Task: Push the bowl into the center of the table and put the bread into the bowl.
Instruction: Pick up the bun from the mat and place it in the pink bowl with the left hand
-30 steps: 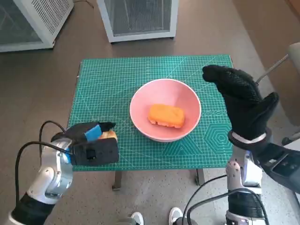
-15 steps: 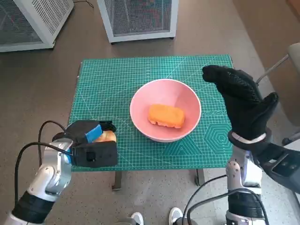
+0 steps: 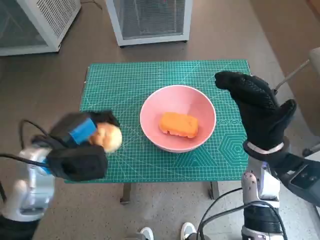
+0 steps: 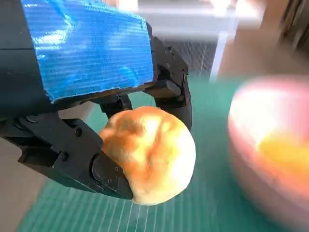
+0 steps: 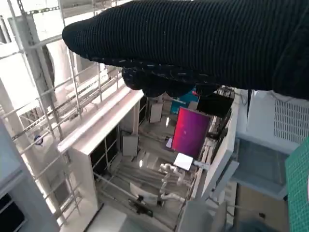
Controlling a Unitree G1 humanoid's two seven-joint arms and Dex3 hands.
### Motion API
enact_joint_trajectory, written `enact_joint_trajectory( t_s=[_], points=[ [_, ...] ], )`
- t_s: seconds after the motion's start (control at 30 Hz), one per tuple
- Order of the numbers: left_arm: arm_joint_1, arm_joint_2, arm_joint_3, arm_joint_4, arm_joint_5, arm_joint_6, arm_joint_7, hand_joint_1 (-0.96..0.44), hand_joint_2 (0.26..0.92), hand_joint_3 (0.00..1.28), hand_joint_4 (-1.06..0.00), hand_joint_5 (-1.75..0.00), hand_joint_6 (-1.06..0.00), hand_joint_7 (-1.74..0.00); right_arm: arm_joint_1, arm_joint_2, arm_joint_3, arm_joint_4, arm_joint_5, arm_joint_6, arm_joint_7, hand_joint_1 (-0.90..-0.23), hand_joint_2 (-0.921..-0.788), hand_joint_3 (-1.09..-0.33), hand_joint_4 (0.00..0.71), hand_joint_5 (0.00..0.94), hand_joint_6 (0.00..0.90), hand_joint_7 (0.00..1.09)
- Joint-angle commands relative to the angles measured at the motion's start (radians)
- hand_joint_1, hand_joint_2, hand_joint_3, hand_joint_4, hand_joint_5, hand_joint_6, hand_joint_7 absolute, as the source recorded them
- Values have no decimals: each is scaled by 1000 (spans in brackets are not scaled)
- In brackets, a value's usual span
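Observation:
A pink bowl (image 3: 205,107) sits near the middle of the green mat (image 3: 125,85), with an orange block (image 3: 178,124) lying inside it. My left hand (image 3: 82,145) holds a round golden bread roll (image 3: 109,137) lifted off the mat, left of the bowl. In the left wrist view the roll (image 4: 149,152) sits between the black fingers (image 4: 104,171), with the blurred bowl (image 4: 251,121) beyond it. My right hand (image 3: 257,107) hovers open at the table's right side, holding nothing.
Two white mesh cabinets (image 3: 150,20) stand on the floor beyond the table. Feet (image 3: 167,232) show below the table's front edge. The right wrist view looks out at shelving and a room interior (image 5: 159,145).
My left hand has risen from the mat with the bread roll in it, and is blurred by motion. The right hand and the bowl have stayed put.

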Motion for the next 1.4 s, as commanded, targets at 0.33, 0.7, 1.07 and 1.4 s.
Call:
enact_joint_trajectory(
  t_s=[0.33,0.7,1.07,1.4],
  points=[
    [-147,-53,24,-75,-6,-9,79,3,906,22,-816,-1031,-664,-1127,9,-4,0,12,6,15,23,-388,-921,-488,682,45,136,712],
    [-320,-138,-132,-24,22,-50,58,3,905,21,-818,-1042,-670,-1110,11,-6,-6,14,14,16,34,-380,-921,-488,697,52,142,719],
    [-447,-270,-288,284,45,-251,146,2,917,32,-786,-1072,-622,-1161,17,-9,-15,13,20,11,47,-374,-921,-483,700,52,143,719],
    [-465,-330,-357,465,89,-364,199,-125,921,208,-496,-1095,-480,-1370,32,-15,-26,3,20,5,49,-369,-921,-481,701,50,147,712]
  ],
)
